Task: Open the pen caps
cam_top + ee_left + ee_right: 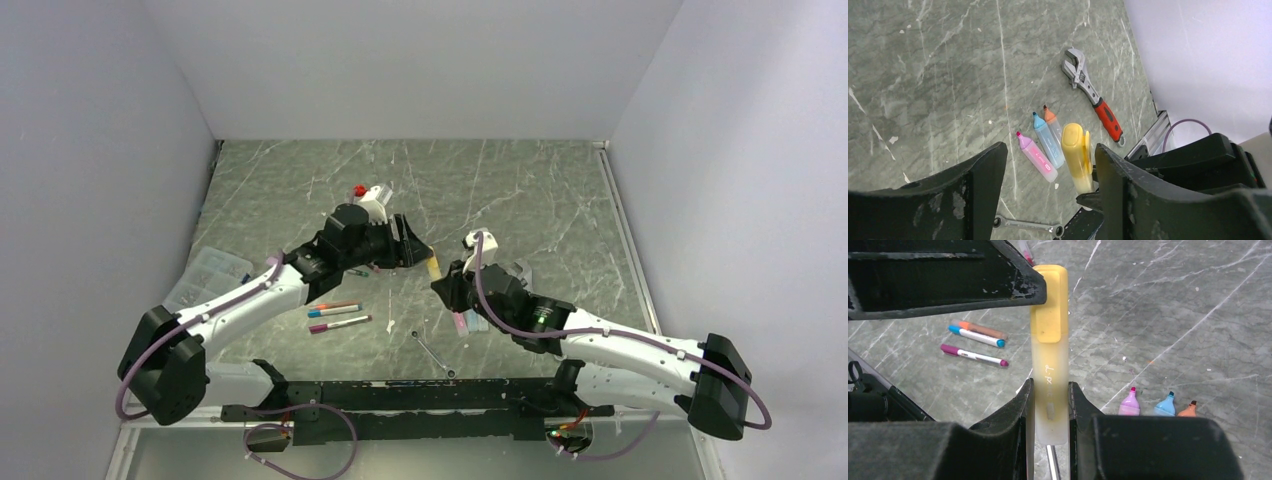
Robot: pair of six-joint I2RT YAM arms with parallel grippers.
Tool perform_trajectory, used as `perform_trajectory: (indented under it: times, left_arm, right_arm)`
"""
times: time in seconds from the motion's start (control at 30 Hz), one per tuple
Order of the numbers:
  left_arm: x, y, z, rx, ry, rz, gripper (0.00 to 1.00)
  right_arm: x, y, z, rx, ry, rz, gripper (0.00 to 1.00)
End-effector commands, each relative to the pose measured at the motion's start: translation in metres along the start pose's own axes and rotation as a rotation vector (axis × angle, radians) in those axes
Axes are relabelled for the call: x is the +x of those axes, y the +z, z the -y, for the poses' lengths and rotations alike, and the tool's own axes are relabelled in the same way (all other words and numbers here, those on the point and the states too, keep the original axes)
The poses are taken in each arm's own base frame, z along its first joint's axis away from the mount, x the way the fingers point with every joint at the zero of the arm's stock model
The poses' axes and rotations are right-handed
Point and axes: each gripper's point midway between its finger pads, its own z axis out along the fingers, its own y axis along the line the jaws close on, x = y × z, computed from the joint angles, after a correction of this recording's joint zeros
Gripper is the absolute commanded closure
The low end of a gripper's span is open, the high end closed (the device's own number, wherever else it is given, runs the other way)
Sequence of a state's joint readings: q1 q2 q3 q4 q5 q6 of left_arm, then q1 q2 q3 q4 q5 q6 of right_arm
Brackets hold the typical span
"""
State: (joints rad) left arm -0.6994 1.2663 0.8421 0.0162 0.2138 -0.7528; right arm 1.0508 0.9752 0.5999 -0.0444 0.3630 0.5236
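Your right gripper pinches chunky yellow plastic highlighter by barrel. Its yellow cap sits between your left gripper jaws, wide apart, long axis across closing line.

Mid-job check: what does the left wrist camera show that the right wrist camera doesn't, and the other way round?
Only the left wrist view: the red-handled adjustable wrench lying beyond the highlighters, and the left hand standing open with the yellow cap between its fingers.

Only the right wrist view: three thin markers lying on the table, and the right hand clamped on the body of the yellow highlighter.

Both: that yellow highlighter with its cap on, and the three uncapped pastel highlighters, pink, blue and orange.
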Motion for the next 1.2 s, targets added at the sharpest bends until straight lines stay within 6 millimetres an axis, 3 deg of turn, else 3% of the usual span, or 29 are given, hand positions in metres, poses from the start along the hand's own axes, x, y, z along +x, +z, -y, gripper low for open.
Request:
perform_trajectory:
  times: [0.0, 0.33, 0.4, 0.53, 0.63, 0.73, 0.93, 1.17]
  left_arm:
    - [-0.012, 0.006, 0.026, 0.097, 0.026, 0.016, 0.36]
    - [0.007, 0.018, 0.039, 0.149, 0.026, -0.04, 0.57]
    - [0.007, 0.019, 0.039, 0.146, 0.027, -0.037, 0.67]
    - [0.002, 0.015, 0.039, 0.135, 0.036, -0.012, 1.0]
    - [-0.006, 0.006, 0.04, 0.135, 0.049, 0.024, 1.0]
    - [-0.017, -0.009, 0.047, 0.222, 0.04, 0.059, 1.0]
    - [-0.034, -0.047, 0.08, 0.525, 0.02, 0.087, 1.0]
    - [-0.032, -0.067, 0.102, 0.663, 0.038, 0.081, 1.0]
  right_arm:
    - [-0.029, -0.004, -0.013, -0.026, 0.03, 0.085, 1.0]
    - [-0.027, -0.003, -0.016, -0.029, 0.026, 0.08, 1.0]
    - [-0.028, -0.004, -0.017, -0.032, 0.026, 0.083, 1.0]
    - [-0.028, -0.005, -0.025, -0.065, 0.026, 0.07, 0.98]
    - [-0.03, -0.008, -0.036, -0.133, 0.054, 0.037, 0.48]
    - [-0.047, -0.016, -0.047, -0.266, 0.135, 0.044, 0.27]
    - [-0.081, -0.043, -0.068, -0.583, 0.29, 0.057, 0.24]
    - [-0.091, -0.048, -0.09, -0.736, 0.347, 0.029, 0.3]
